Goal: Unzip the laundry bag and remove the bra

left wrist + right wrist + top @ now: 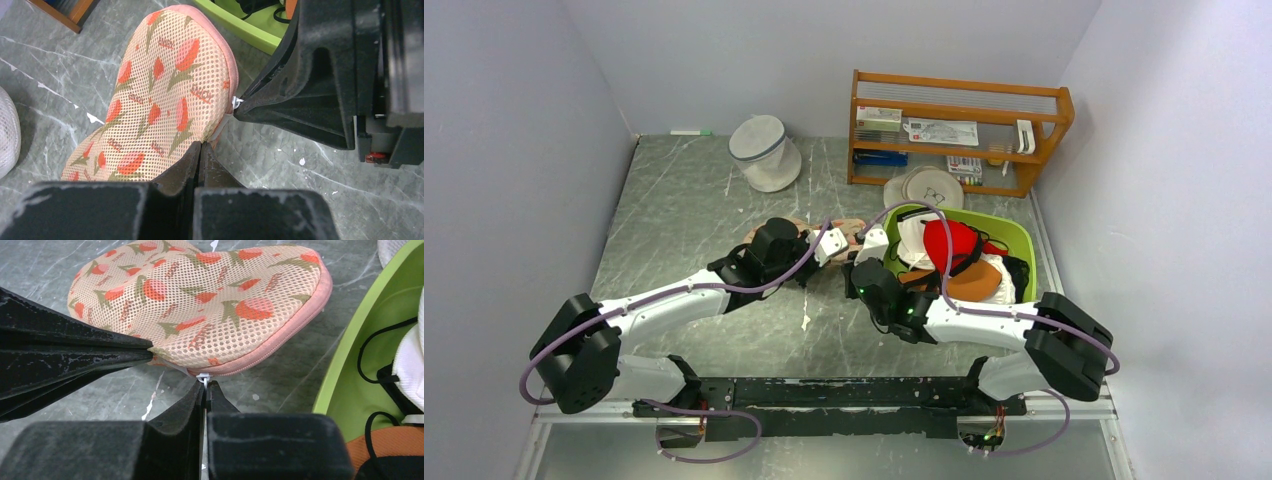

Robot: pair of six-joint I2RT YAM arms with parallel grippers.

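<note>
Marbled table (684, 200), one laundry bag (160, 100), left gripper (200, 150), right gripper (205, 386) pinching it

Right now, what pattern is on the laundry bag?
The laundry bag is peach mesh printed with red flowers on green stems, edged in pink; the right wrist view shows it best.

You have the laundry bag (200, 305) lying domed and zipped shut near the tabletop's middle: peach mesh, red flower print, pink edging.
</note>
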